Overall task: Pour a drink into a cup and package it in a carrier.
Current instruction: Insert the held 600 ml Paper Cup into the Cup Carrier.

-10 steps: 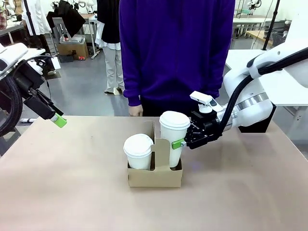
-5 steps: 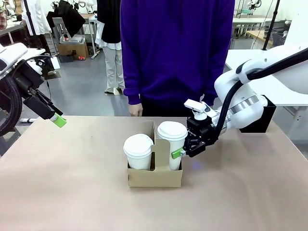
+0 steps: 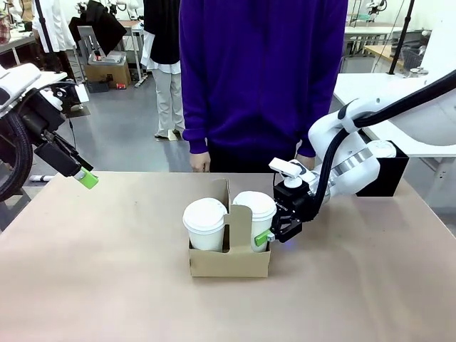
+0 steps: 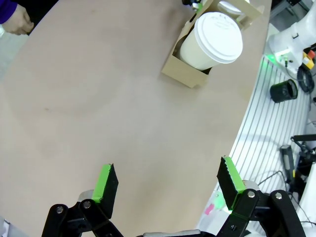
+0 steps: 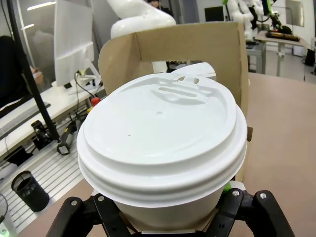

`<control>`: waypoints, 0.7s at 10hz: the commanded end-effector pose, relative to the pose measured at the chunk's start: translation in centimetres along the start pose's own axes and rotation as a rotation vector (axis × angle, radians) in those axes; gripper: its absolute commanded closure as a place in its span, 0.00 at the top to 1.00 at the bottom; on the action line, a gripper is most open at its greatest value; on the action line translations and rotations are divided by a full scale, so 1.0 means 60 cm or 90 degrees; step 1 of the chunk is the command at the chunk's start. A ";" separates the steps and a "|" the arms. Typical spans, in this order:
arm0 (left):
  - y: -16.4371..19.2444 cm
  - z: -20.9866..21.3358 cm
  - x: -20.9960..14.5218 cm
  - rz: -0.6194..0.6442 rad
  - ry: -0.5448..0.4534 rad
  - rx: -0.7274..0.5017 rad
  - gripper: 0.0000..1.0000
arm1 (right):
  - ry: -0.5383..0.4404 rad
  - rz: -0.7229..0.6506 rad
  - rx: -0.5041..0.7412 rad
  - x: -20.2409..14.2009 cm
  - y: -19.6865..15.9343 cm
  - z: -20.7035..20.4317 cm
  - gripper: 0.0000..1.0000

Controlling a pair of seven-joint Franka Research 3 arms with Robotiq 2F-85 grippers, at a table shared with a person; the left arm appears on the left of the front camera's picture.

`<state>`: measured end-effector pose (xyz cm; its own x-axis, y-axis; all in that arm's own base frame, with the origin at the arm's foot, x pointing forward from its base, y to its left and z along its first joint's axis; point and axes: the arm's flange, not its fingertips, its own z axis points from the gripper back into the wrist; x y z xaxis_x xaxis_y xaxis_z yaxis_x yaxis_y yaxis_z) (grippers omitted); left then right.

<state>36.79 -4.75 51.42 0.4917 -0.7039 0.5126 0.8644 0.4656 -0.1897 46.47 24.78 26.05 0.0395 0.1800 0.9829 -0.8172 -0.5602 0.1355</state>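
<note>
Two white paper cups with white plastic lids sit in the small brown cardboard carrier (image 3: 229,260) at the centre of the front view, on the broad tan table (image 3: 107,285). Behind it a person in a purple top (image 3: 260,78) fills the upper middle. From the right edge the right gripper (image 3: 274,234) reaches in, jaws clamped on the lidded cup (image 3: 255,217) in the carrier's right well; the other lidded cup (image 3: 204,224) stands in the left well. At the left edge the left gripper (image 4: 168,185) hangs above bare table, jaws wide apart and holding nothing.

Judging from here, the risk is in letting go: if the cup is not fully seated, opening could leave it tilted against the upright centre handle (image 3: 239,217), and a sideways pull-back could drag the light carrier or snag its wall.

Whether the cup's base reaches the well floor is hidden by cardboard. In the right wrist view the lid covers the fingertips.
</note>
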 end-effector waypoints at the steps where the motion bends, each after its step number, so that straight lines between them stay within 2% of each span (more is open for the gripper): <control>1: -0.002 0.000 0.002 -0.002 -0.013 -0.005 1.00 | -0.003 0.032 0.024 0.000 -0.007 0.004 0.81; 2: -0.002 0.000 0.002 -0.002 -0.013 -0.005 1.00 | -0.002 0.041 0.020 -0.002 -0.008 0.008 0.81; 3: -0.002 0.000 0.002 -0.002 -0.013 -0.005 1.00 | -0.003 0.049 0.016 -0.002 -0.007 0.009 1.00; 7: -0.002 0.000 0.002 -0.002 -0.013 -0.005 1.00 | 0.007 0.065 -0.010 0.023 0.013 0.034 1.00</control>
<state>36.79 -4.75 51.42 0.4918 -0.7038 0.5126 0.8644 0.4657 -0.1898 47.41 23.92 26.67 -0.0157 0.1473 0.9890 -0.8283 -0.5560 0.0696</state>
